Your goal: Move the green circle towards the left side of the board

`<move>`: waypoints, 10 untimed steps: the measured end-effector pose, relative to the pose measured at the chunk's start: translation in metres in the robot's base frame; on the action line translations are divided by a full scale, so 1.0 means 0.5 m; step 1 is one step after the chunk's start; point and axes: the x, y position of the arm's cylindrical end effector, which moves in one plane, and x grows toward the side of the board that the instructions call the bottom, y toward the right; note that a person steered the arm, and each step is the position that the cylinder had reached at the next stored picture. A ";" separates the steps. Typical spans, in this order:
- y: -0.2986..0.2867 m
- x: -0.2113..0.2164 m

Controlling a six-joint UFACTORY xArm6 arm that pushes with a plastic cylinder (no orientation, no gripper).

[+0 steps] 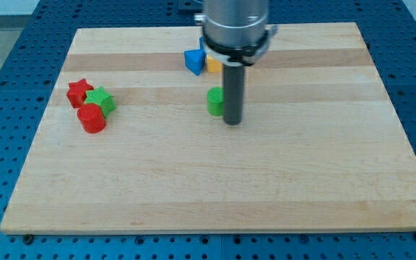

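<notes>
The green circle [214,101] lies near the middle of the wooden board [215,180], partly hidden behind my rod. My tip [232,122] rests on the board just to the right of and slightly below the green circle, touching or nearly touching it. At the view's left sit a red star [79,92], a green star [101,99] and a red cylinder [92,118], close together.
A blue block [193,61] and a yellow block [214,65], the yellow one partly hidden by the arm, lie near the board's top edge, just above the green circle. The blue perforated table [6,87] surrounds the board.
</notes>
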 end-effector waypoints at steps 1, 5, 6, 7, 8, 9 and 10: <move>0.017 -0.021; -0.066 -0.070; -0.108 -0.070; -0.148 -0.070; -0.184 -0.070; -0.216 -0.070; -0.250 -0.070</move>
